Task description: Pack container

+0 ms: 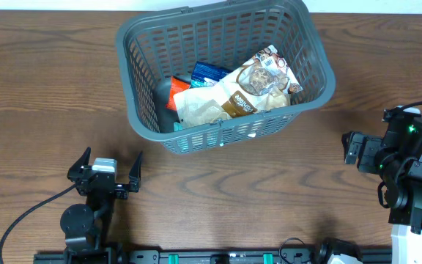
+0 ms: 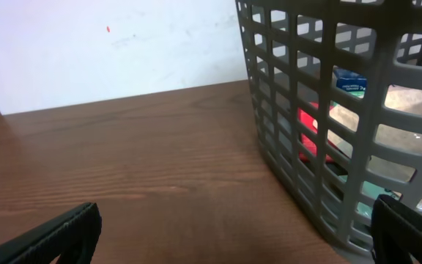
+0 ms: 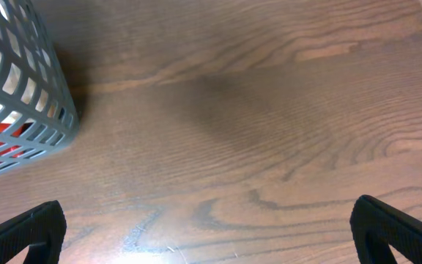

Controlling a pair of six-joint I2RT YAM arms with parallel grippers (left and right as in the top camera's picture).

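Grey container (image 1: pixel 139 88) stands far-centre on the table (image 1: pixel 50 88), snack packs (image 1: pixel 233 92) inside; left gripper (image 1: pixel 109 167) and right gripper (image 3: pixel 207 213) both gape empty (no loose packs visible); packing looks done; next, probably rest.

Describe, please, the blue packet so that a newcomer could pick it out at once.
Find the grey lattice basket at the far side of the table. Inside, the blue packet peeks out from under the big beige snack bag. Its blue sets it apart from the red pack beside it.
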